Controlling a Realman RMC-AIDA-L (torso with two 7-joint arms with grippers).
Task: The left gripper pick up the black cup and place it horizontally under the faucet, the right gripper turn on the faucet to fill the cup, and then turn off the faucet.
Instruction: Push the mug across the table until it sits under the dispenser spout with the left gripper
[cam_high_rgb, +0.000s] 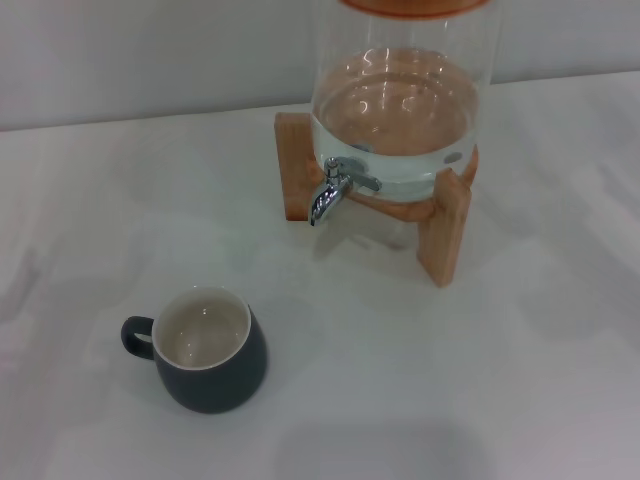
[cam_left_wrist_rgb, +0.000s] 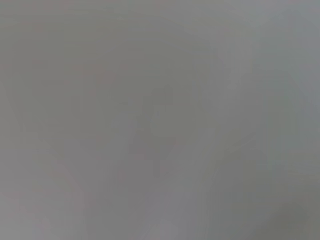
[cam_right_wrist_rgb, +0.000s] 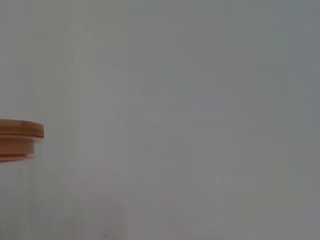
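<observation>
The black cup (cam_high_rgb: 205, 352) stands upright on the white counter (cam_high_rgb: 480, 380), handle toward the robot's left, well apart from the faucet (cam_high_rgb: 335, 190) of the water-filled glass jar (cam_high_rgb: 400, 100) on its wooden stand (cam_high_rgb: 445, 225). Neither the left gripper nor the right gripper appears in any view, but their jaws both stand open; where the cup lies relative to them cannot be told. The likely risks are the left jaws slipping on the cup's rounded wall and tipping it, or setting it off-centre under the spout so water spills onto the counter.
</observation>
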